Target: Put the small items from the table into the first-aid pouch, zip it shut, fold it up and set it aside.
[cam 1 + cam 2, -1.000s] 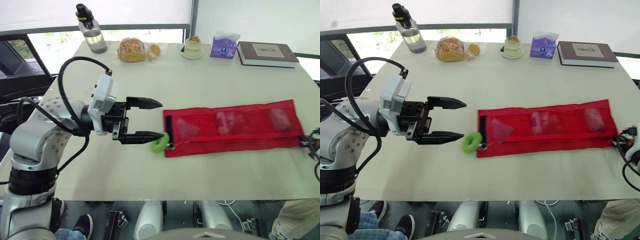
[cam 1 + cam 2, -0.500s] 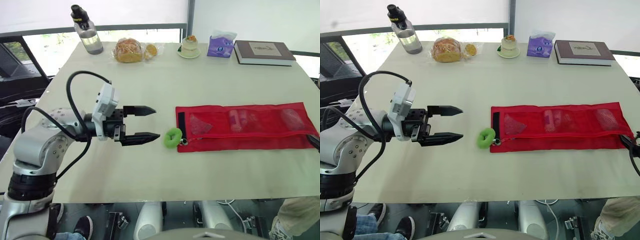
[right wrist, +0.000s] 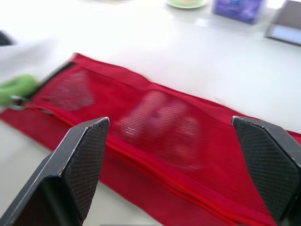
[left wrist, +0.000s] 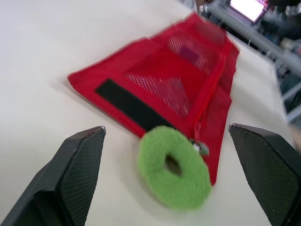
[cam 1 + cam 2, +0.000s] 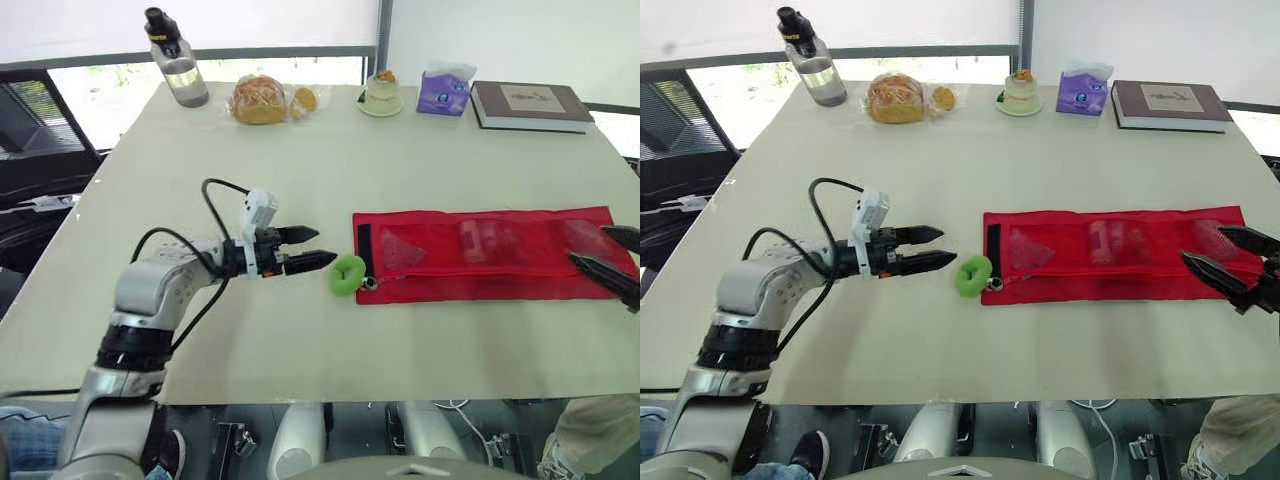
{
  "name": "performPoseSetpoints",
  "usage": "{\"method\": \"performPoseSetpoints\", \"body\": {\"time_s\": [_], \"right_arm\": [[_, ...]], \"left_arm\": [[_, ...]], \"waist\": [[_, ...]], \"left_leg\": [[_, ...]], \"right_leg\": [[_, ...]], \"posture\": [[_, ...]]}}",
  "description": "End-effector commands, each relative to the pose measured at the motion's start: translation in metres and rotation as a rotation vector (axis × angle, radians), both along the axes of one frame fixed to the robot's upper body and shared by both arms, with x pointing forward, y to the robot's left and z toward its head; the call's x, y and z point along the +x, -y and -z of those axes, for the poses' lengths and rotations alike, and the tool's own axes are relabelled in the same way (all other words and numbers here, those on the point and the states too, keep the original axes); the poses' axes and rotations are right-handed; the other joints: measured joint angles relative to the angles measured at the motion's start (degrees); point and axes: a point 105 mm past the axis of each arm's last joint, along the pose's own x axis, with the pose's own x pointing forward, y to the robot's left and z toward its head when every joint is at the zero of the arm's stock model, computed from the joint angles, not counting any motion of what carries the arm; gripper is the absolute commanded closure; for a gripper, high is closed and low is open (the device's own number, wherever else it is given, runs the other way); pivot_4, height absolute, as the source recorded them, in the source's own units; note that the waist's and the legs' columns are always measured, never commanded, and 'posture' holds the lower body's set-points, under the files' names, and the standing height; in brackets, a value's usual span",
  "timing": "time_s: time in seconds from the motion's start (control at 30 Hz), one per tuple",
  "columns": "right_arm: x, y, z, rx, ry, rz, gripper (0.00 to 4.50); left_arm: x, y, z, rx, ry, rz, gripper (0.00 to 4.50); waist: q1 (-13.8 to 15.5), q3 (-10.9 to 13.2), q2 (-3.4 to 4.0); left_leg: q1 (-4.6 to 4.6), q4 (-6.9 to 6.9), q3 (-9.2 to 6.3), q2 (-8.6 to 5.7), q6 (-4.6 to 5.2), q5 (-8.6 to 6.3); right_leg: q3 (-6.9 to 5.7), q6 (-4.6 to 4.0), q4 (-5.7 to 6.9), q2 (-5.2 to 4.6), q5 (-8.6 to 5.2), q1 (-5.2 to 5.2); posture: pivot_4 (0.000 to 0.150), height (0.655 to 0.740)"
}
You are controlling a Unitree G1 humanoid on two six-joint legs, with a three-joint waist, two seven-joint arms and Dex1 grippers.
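Pouch (image 5: 1110,255): flat, unfolded
Green ring (image 5: 973,275): pouch's 9 o'clock end
Left gripper (image 5: 945,247): parted, ring's 9 o'clock
Right gripper (image 5: 1203,243): parted, pouch's 3 o'clock

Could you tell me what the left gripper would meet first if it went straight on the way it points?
Most likely the green ring, just ahead of the open left gripper and centred in its wrist view; the pouch lies right behind it.

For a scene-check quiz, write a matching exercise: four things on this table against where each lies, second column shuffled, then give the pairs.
1. water bottle
2. book
3. green ring
4. tissue pack

A. at the left end of the red pouch
B. far right corner
C. just left of the book
D. far left corner

Pairs: 1-D, 2-B, 3-A, 4-C
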Motion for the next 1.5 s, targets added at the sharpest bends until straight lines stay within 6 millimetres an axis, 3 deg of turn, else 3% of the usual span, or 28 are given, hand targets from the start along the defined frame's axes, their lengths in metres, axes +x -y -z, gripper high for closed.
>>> {"method": "performPoseSetpoints", "body": {"time_s": [0.03,0.27,0.4,0.63,0.93,1.03,1.07,1.1,1.17,1.23,1.3,1.33,1.5], "right_arm": [[-0.004,-0.026,-0.013,0.005,0.043,-0.101,0.06],[-0.005,-0.045,-0.023,0.020,0.079,-0.163,0.06],[-0.004,-0.053,-0.026,0.014,0.094,-0.189,0.06],[-0.004,-0.065,-0.022,0.032,0.091,-0.229,0.06],[-0.008,-0.078,-0.028,0.070,0.101,-0.275,0.06],[-0.010,-0.082,-0.032,0.091,0.112,-0.297,0.00],[-0.011,-0.084,-0.032,0.093,0.109,-0.310,0.00],[-0.013,-0.086,-0.034,0.102,0.107,-0.333,0.00],[-0.018,-0.093,-0.039,0.123,0.111,-0.391,0.00],[-0.020,-0.097,-0.043,0.139,0.116,-0.420,0.00],[-0.024,-0.103,-0.046,0.150,0.113,-0.464,0.00],[-0.025,-0.106,-0.047,0.151,0.110,-0.483,0.00],[-0.021,-0.121,-0.036,0.052,0.101,-0.544,0.00]], "left_arm": [[0.024,0.007,0.003,-0.077,-0.117,-0.091,0.00],[0.037,0.034,0.030,-0.099,-0.349,-0.096,0.00],[0.030,0.057,0.049,-0.085,-0.508,-0.048,0.00],[0.013,0.091,0.052,-0.153,-0.673,0.063,0.00],[0.010,0.098,0.046,-0.282,-0.773,0.078,0.00],[0.009,0.095,0.047,-0.288,-0.779,0.069,0.87],[0.009,0.094,0.047,-0.289,-0.781,0.067,1.43],[0.009,0.093,0.048,-0.289,-0.784,0.063,1.61],[0.009,0.090,0.050,-0.294,-0.791,0.051,2.41],[0.010,0.089,0.050,-0.295,-0.793,0.045,3.44],[0.011,0.086,0.051,-0.298,-0.793,0.033,4.04],[0.012,0.086,0.051,-0.301,-0.794,0.029,4.26],[0.013,0.083,0.049,-0.307,-0.794,0.020,4.27]], "waist": [[0.3,0.0,0.00],[-0.3,0.0,-0.03],[-0.2,0.0,0.00],[0.5,-0.1,-0.01],[0.7,-0.1,-0.01],[0.7,-0.1,-0.01],[0.7,-0.1,-0.02],[0.7,-0.1,-0.02],[0.6,-0.1,-0.02],[0.6,-0.1,-0.01],[0.6,-0.1,-0.01],[0.6,-0.1,-0.01],[0.4,-0.1,-0.01]], "left_leg": [[0.00,0.01,0.00,-0.01,0.00,0.00],[-0.02,-0.03,-0.05,-0.06,0.00,0.00],[0.01,-0.01,-0.04,-0.09,0.00,0.00],[0.01,0.00,-0.05,-0.09,0.00,0.00],[0.02,0.00,-0.14,-0.20,0.00,0.00],[0.02,-0.01,-0.16,-0.20,0.00,0.00],[0.01,-0.01,-0.17,-0.20,0.00,0.00],[0.01,-0.01,-0.17,-0.19,0.00,0.00],[0.00,-0.01,-0.17,-0.19,0.00,0.00],[0.03,-0.01,-0.17,-0.14,0.00,0.00],[0.08,0.00,-0.17,-0.13,0.00,0.00],[0.10,0.00,-0.16,-0.11,0.00,0.00],[0.09,0.00,-0.16,-0.08,0.00,0.00]], "right_leg": [[0.02,0.01,-0.02,0.01,0.00,0.01],[0.11,0.00,-0.03,-0.02,0.02,0.00],[0.06,0.00,0.03,-0.01,0.02,0.01],[0.06,0.00,0.00,-0.10,0.01,0.05],[0.06,0.02,0.01,-0.11,0.01,0.05],[0.07,0.00,0.01,-0.11,0.01,0.04],[0.07,-0.03,0.01,-0.11,0.03,0.04],[0.07,-0.04,0.01,-0.11,0.04,0.04],[0.07,-0.04,0.01,-0.10,0.04,0.03],[0.07,-0.04,0.02,-0.10,0.04,0.03],[0.06,0.00,0.05,-0.09,0.02,0.06],[0.05,0.00,0.05,-0.09,0.02,0.07],[0.05,-0.01,0.05,-0.08,0.02,0.07]], "posture": [[0.150,0.7400],[0.150,0.7400],[0.150,0.7400],[0.150,0.7400],[0.150,0.7400],[0.150,0.7400],[0.150,0.7400],[0.150,0.7400],[0.150,0.7400],[0.150,0.7400],[0.150,0.7400],[0.150,0.7400],[0.150,0.7400]]}}
